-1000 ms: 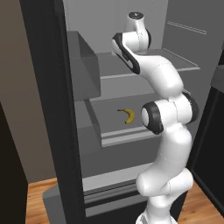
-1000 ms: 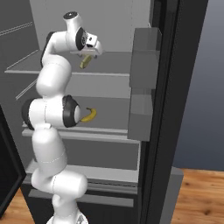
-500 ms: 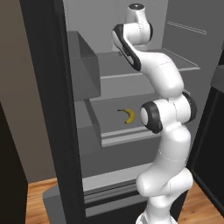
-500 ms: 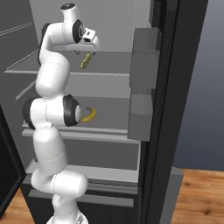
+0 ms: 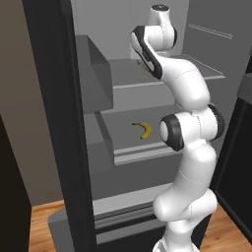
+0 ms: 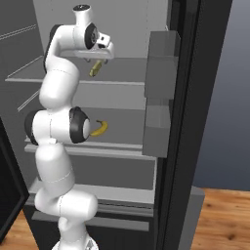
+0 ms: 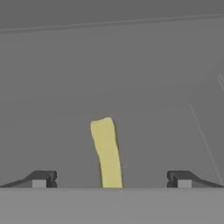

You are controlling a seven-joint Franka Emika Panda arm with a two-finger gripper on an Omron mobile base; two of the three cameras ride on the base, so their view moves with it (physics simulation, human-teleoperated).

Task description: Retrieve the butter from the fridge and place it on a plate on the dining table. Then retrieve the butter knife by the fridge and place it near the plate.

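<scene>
The butter (image 6: pixel 96 68), a slim yellow stick, lies on the upper shelf (image 6: pixel 122 83) inside the open black fridge (image 6: pixel 195 97). My gripper (image 6: pixel 96 57) hovers just above it, pointing down at the shelf. In the hand view the butter (image 7: pixel 106 153) lies lengthwise midway between my two spread fingertips (image 7: pixel 41 179), not touching either one. My gripper (image 7: pixel 111 180) is open and holds nothing. The plate, the dining table and the butter knife are out of view.
A curved yellow banana (image 5: pixel 143 129) lies on the shelf below, also visible past my elbow (image 6: pixel 100 128). Grey door bins (image 6: pixel 161 63) hang on the open right door, and another bin (image 5: pixel 93 74) on the left door (image 5: pixel 49 98). Wooden floor lies below.
My upper arm and hand have risen a little and the hand has tipped down over the butter. The jaws stay open and the butter has not moved.
</scene>
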